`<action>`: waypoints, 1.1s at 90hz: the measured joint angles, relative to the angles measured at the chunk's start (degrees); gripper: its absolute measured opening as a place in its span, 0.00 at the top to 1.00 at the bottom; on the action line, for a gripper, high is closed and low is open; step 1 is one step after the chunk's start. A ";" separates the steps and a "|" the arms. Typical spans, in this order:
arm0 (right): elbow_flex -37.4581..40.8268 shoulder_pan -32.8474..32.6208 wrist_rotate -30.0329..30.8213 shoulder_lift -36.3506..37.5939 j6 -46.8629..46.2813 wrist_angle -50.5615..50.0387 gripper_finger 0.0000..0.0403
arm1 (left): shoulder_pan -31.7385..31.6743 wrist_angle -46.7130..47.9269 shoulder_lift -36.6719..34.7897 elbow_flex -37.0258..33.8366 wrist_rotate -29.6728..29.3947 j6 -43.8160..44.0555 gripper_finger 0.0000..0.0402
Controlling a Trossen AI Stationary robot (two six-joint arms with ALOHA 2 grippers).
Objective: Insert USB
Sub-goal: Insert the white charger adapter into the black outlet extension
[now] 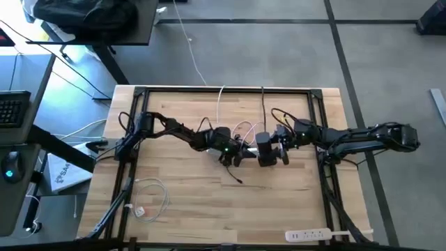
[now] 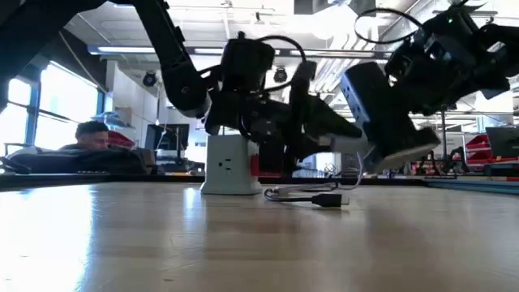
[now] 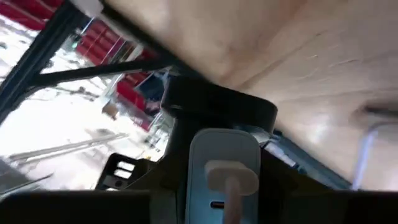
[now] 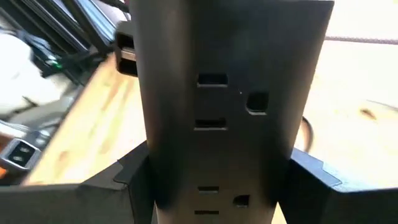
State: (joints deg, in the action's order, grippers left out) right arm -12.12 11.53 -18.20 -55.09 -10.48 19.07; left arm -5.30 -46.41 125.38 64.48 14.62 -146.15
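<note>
Clamped: left gripper (image 1: pixel 230 155) on a pale plug (image 3: pixel 222 171), right gripper (image 1: pixel 273 155) on a dark socket block (image 4: pixel 227 93). USB (image 2: pixel 328 199) loose at table (image 1: pixel 195 209) centre beneath both, lying crosswise, seemingly nearer the left.

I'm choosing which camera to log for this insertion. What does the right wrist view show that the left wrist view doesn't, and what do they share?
Only the right wrist view shows the dark power strip held between the right gripper fingers, its sockets and slots facing the camera. Only the left wrist view shows a white plug at the left gripper, with room and red shapes beyond the table edge. Both show the wooden table and a dark block straight ahead.
</note>
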 joint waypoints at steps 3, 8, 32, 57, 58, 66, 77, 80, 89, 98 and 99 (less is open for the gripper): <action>0.00 -0.02 0.42 -0.03 -0.04 -0.20 0.44 | 0.00 0.41 0.00 0.15 -0.11 -0.12 0.77; -0.01 -0.02 0.75 -0.15 -0.04 -0.32 0.43 | -0.07 0.20 0.03 0.16 -0.08 -0.28 0.77; -0.02 -0.02 1.18 -0.04 -2.24 -0.27 0.42 | -0.07 0.54 0.03 0.16 -0.03 -0.99 0.77; -2.60 -0.02 1.53 0.22 -1.94 -3.60 0.35 | -0.04 -0.25 0.03 0.16 0.34 -1.66 0.77; -2.85 -0.02 1.56 0.22 -1.67 -4.10 0.35 | -0.04 -0.28 0.03 0.16 0.35 -1.59 0.77; -4.62 -0.02 1.49 0.23 -1.00 -7.72 0.29 | -0.04 -0.79 0.03 0.16 0.34 -0.91 0.77; -6.40 -0.02 0.71 0.26 -0.67 -12.00 0.25 | -0.04 -1.75 0.03 0.14 0.25 -0.43 0.77; -7.02 0.00 0.36 0.32 -0.51 -12.76 0.24 | -0.04 -2.50 0.03 0.14 0.29 -0.43 0.77; -8.95 0.03 -0.29 0.42 -0.48 -14.55 0.24 | 0.00 -4.03 0.03 0.14 0.28 -0.64 0.77; -11.21 0.03 -0.39 0.42 -0.69 -17.97 0.24 | 0.00 -4.52 0.03 0.14 0.17 -0.91 0.77; -11.55 0.03 -0.39 0.42 -0.77 -18.47 0.24 | 0.00 -4.56 0.03 0.14 0.16 -0.93 0.77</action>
State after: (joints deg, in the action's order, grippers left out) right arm -23.67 11.55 -18.59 -54.68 -11.26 0.60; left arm -5.30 -50.97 125.40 64.62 14.79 -147.08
